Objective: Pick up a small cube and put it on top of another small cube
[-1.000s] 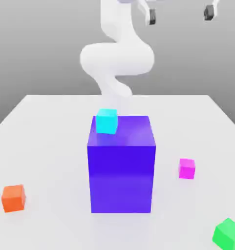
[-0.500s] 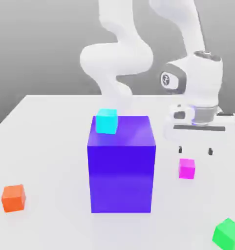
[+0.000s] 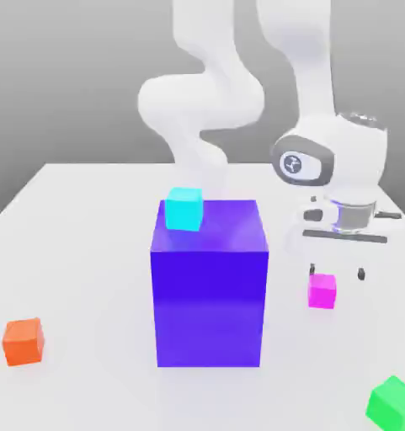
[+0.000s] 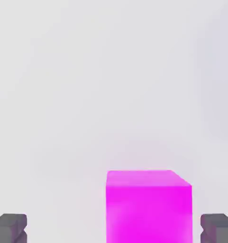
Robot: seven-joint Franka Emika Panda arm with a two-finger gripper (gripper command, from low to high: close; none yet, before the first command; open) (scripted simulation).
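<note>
The small plain magenta-pink cube (image 3: 322,290) sits on the white table (image 3: 79,252), at the exterior view's right of the big blue-purple cube (image 3: 209,282). My gripper (image 3: 337,271) hangs just above it, jaws fully spread, holding nothing. I'd centre it first: the cube sits nearer one fingertip (image 4: 219,228). I can't judge the remaining height.

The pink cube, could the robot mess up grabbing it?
Maybe. In the hand view the pink cube sits nearer one finger of the open gripper than the other, so closing might nudge it sideways. Later, the cyan cube sits near the edge of the tall blue block, so stacking there could tip.
</note>
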